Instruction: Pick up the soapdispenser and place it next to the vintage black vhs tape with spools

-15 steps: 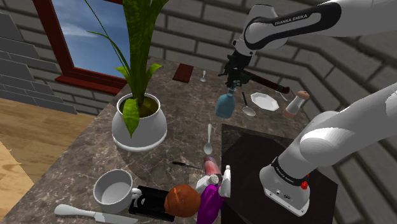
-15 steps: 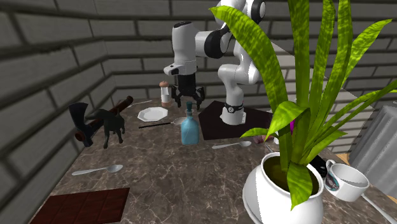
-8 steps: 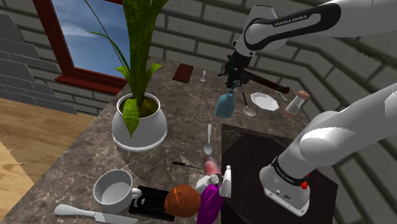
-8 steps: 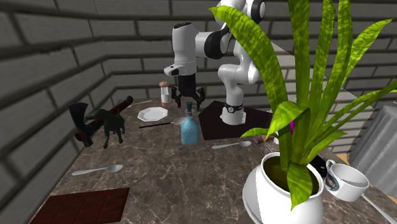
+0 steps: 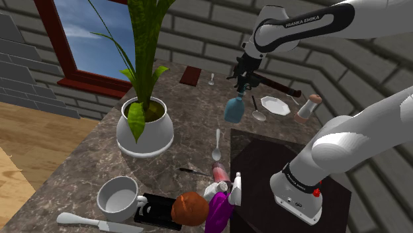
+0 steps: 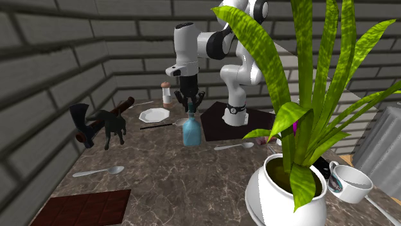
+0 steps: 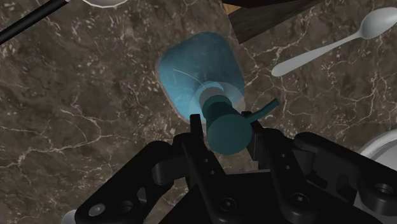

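Observation:
A blue soap dispenser stands upright on the dark marble counter, beside the dark stand. My black gripper hangs straight above it. In the wrist view its fingers clasp the teal pump head from both sides, and the bottle's body shows beyond them. The black VHS tape lies flat far off at the counter's near end, between a white mug and a brown round object.
A large potted plant stands to the left of the path from the dispenser to the tape in the shoulder view. Spoons, a white plate, a shaker, a brown chocolate bar and a dark axe lie around the dispenser.
The fingers, spread wide above the pump until half a second ago, have closed onto the pump head. Arm and dispenser have stayed in place.

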Tool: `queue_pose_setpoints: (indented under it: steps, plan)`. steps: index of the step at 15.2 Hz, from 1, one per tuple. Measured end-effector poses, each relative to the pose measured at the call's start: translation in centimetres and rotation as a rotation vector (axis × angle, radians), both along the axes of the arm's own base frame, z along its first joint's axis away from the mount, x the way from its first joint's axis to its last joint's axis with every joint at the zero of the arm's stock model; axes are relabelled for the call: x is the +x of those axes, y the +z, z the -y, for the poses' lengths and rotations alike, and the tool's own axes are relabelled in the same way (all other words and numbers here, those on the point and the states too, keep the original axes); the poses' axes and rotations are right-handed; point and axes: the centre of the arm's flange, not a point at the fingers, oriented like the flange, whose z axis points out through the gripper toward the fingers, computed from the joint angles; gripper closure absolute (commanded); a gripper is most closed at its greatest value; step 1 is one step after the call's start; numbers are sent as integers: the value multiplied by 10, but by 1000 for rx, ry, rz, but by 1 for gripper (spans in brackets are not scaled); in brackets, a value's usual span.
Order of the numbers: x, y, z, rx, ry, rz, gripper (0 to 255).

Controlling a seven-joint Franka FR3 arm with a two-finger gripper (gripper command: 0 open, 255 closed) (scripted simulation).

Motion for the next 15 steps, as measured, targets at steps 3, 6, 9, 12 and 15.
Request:
queue_pose_setpoints:
  steps: [3,6,9,12,15]
  plan:
    - [0,3,0,0,0,0,255]
    - [0,16,0,0,0,0,255]
    - [0,31,0,0,0,0,255]
    - [0,46,0,0,0,0,255]
    - [1,62,1,0,0,0,255]
